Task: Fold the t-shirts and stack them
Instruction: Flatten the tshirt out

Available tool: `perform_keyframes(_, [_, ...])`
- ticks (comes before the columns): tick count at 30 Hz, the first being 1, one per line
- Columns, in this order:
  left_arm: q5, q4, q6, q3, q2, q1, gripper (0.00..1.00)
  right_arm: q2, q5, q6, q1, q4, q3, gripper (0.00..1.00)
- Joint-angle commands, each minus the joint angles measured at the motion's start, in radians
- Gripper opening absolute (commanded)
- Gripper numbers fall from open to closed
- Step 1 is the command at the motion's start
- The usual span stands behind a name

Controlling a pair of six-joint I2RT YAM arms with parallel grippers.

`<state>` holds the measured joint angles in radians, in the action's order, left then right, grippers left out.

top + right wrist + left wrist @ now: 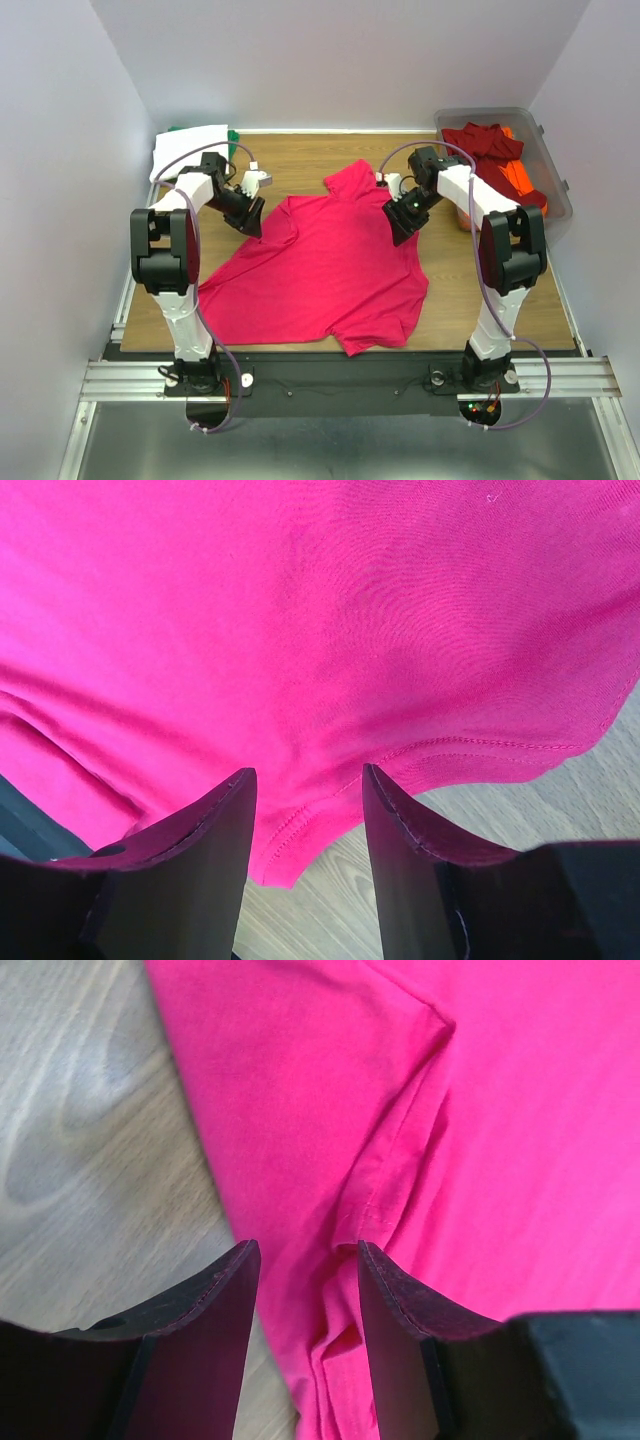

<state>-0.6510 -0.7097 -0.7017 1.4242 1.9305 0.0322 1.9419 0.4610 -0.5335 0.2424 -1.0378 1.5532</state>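
While a bright pink-red t-shirt (320,270) lies spread, somewhat rumpled, across the middle of the wooden table (300,155), both arms bend in over its far half. The left gripper (252,215) hangs at the shirt's left edge. From the left wrist camera its two dark fingers stand apart, unclenched, with a raised ridge of stitched pink cloth running up between them and bare wood to the left. The right gripper (400,225) sits over the shirt's right side, and its fingers are also parted. The right wrist camera shows the shirt's stitched hem crossing the gap between them, with wood showing below it. Neither pair is pinching the cloth.

At the far left corner a folded white t-shirt (190,150) lies on a green t-shirt (233,135). At the far right a clear grey plastic bin (555,180) holds a dark red t-shirt (480,140) and an orange t-shirt (520,175), heaped loosely.
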Motion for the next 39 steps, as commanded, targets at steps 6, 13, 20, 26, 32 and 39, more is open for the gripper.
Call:
perform_keyframes(6, [-0.068, -0.025, 0.001, -0.021, -0.021, 0.025, 0.55, 0.020, 0.007, 0.017, -0.003, 0.022, 0.015, 0.52])
perform_keyframes(13, [-0.064, -0.017, 0.019, -0.036, 0.010, 0.055, 0.51, 0.028, -0.013, 0.009, -0.003, 0.021, -0.001, 0.52])
perform_keyframes(20, [-0.044, -0.045, -0.004, -0.053, -0.005, 0.055, 0.16, 0.035, -0.027, -0.006, -0.003, 0.022, -0.010, 0.52])
perform_keyframes(26, [0.006, -0.048, 0.004, 0.045, -0.044, -0.024, 0.00, 0.038, -0.051, -0.014, -0.003, 0.024, -0.022, 0.52])
perform_keyframes(32, [0.145, -0.013, -0.087, 0.243, 0.005, -0.124, 0.00, 0.045, -0.071, -0.008, -0.002, 0.027, -0.027, 0.52])
perform_keyframes(39, [0.329, 0.222, -0.072, 0.461, 0.137, -0.153, 0.49, 0.048, -0.070, 0.012, -0.003, 0.027, 0.005, 0.55])
